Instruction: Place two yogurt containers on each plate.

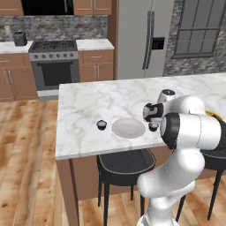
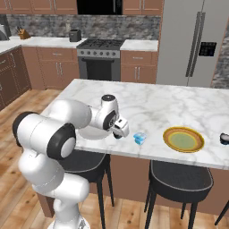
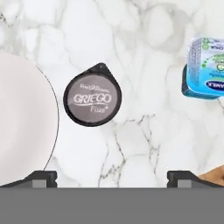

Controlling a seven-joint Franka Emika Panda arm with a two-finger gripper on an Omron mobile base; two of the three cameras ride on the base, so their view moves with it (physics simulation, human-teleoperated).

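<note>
The gripper (image 3: 112, 178) hung above the near edge of the marble island (image 1: 88, 99) with its jaws spread wide and nothing between them. Directly under it stood a dark yogurt cup (image 3: 92, 100) with a grey lid, just right of the plain white plate (image 1: 128, 128), close to its rim but apart from it. A light blue and white yogurt cup (image 2: 140, 138) stood further right on the marble, between the two plates. Beyond it lay the gold-rimmed plate (image 2: 184, 139), with another dark cup (image 2: 225, 139) at the far right edge. A fourth dark cup (image 1: 102, 125) sat just left of the white plate. Both plates were bare, so by my reading no cup had been placed yet and all four remained.
</note>
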